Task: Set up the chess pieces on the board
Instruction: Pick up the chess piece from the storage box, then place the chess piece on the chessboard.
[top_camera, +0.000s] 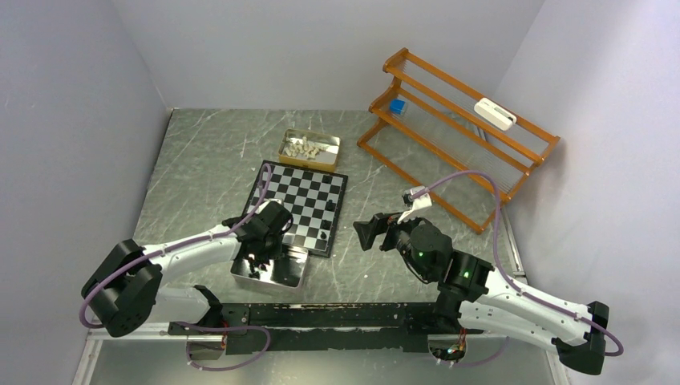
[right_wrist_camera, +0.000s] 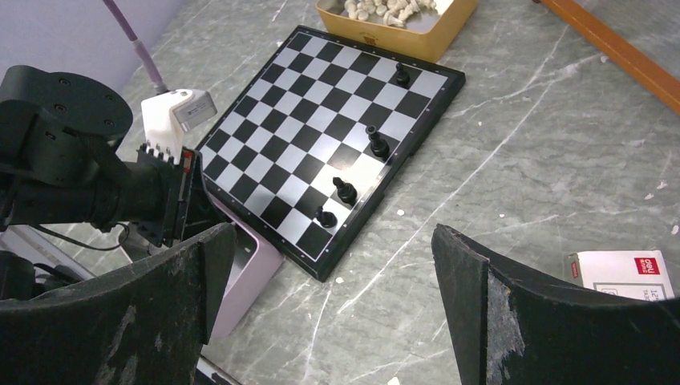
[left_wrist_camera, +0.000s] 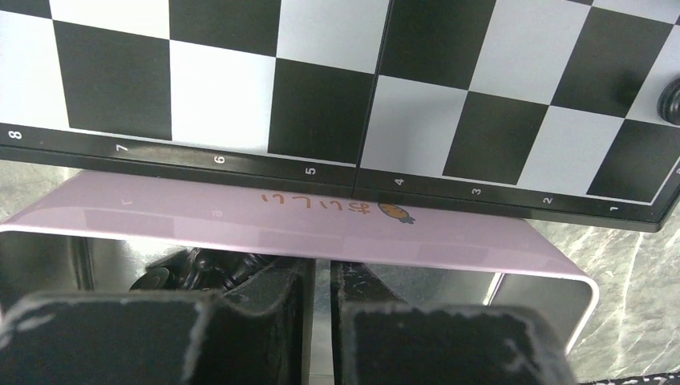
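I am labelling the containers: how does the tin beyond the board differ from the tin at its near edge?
The far tin is yellow and holds cream pieces; the near tin is silver inside and holds black pieces. The far tin stands free; the left arm's fingers reach into the near tin. Both are rectangular, open and lie beside the board.

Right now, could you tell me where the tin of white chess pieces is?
In the top view, the gold tin sits mid-table just beyond the far edge of the chessboard, left of the orange rack.
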